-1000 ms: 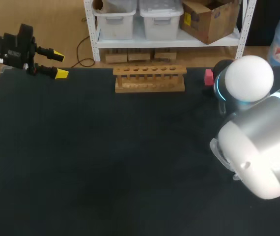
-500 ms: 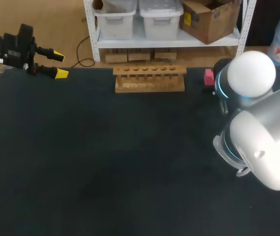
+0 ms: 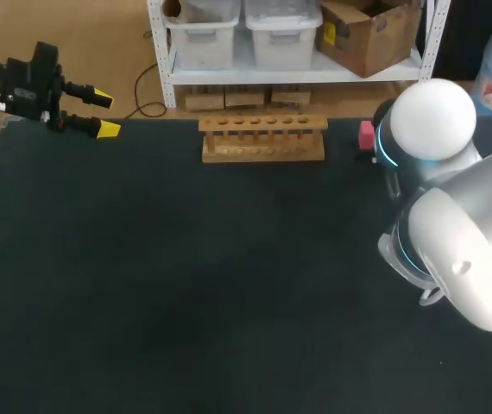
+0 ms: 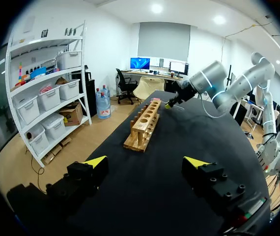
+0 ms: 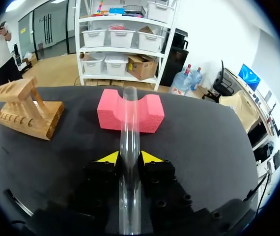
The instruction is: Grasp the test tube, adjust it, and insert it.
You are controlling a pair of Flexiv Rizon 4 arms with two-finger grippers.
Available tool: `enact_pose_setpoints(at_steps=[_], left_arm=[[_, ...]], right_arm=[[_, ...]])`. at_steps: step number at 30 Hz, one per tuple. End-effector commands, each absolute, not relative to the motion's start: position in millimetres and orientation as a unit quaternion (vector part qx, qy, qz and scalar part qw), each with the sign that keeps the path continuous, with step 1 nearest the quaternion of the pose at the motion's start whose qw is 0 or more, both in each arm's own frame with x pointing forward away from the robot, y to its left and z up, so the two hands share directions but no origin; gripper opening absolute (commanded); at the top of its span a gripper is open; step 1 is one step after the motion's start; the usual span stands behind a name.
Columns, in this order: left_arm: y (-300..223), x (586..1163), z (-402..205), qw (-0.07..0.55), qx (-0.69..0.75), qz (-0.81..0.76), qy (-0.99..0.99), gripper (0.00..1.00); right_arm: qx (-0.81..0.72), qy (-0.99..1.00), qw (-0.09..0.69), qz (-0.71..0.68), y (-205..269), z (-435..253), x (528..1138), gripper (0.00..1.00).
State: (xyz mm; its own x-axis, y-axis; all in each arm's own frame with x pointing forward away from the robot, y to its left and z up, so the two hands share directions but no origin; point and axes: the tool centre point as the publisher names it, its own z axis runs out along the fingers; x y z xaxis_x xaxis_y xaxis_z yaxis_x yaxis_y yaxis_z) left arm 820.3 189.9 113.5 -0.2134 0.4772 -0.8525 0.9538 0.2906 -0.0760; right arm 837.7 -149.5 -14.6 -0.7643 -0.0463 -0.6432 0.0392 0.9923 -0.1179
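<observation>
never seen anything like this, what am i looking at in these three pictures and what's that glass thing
This is a two-armed robot at a black table. One picture looks down from above and behind it. The two round ones come from cameras on each wrist, looking out along the fingers. On the table stand a wooden test tube rack and a pink foam block. The yellow-tipped left hand hangs open at the table's far left corner, holding nothing. The right hand is closed on a glass test tube, whose far end lies over the block's notch.
</observation>
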Motion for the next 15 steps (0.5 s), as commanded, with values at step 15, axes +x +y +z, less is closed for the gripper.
enact_pose_setpoints(at_steps=[15], left_arm=[[190, 821, 113, 0.374, 0.504, -0.319, 0.71, 1.0]], right_arm=[[0.016, 0.937, 0.343, -0.071, -137, 47, 794, 0.0]])
